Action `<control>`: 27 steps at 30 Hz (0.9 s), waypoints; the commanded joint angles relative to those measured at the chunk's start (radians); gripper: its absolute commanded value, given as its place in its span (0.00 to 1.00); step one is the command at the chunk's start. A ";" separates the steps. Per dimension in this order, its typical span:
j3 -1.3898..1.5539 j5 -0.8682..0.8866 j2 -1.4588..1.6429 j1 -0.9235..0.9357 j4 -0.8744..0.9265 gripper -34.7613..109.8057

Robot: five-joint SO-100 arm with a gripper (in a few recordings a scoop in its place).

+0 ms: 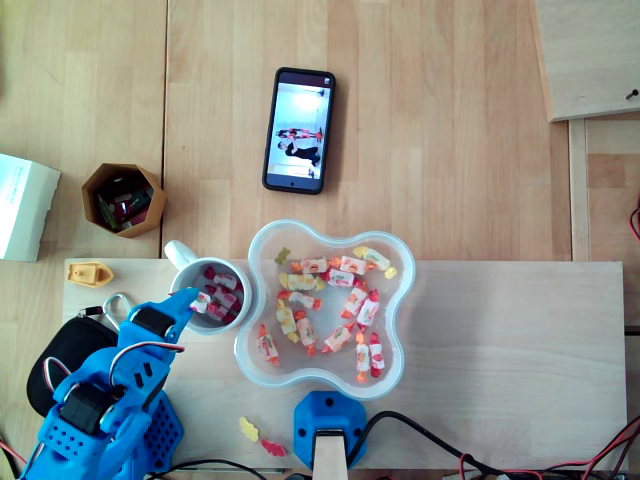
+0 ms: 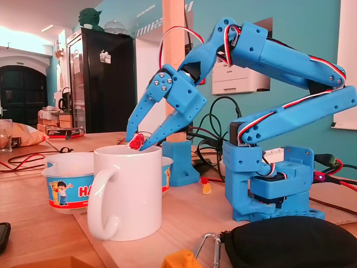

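The gripper [image 2: 136, 143] is clenched on a red-and-white wrapped candy [image 2: 134, 141], pinching it between its two blue fingertips just above the rim of a white mug [image 2: 131, 190]. In the overhead view the gripper [image 1: 192, 301] reaches in over the mug's left edge, with the candy [image 1: 201, 303] at its tip.

The mug [image 1: 178, 254] stands on the tabletop [image 1: 500, 330] and already holds a small heap of red-and-white sweets [image 1: 224, 293]. Its handle points up and to the left in the overhead view.

Touching or just beside the mug on its right is a wavy-rimmed plastic bowl [image 1: 258, 243]. Many wrapped sweets [image 1: 330, 300] in red, yellow and orange lie scattered across its floor. The fixed view shows a cartoon print on the bowl's [image 2: 72, 187] outer wall.

Further up and left stands a brown hexagonal box [image 1: 92, 188] with dark items inside; what they are cannot be told. Two loose sweets [image 1: 248, 428] lie on the tabletop below the bowl. A black pouch [image 1: 60, 360] lies beside the arm's base.
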 commanded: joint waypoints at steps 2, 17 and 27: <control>0.003 -0.014 0.014 0.009 -0.003 0.23; 0.020 -0.023 0.014 0.127 -0.003 0.23; 0.005 -0.032 0.014 0.127 -0.003 0.23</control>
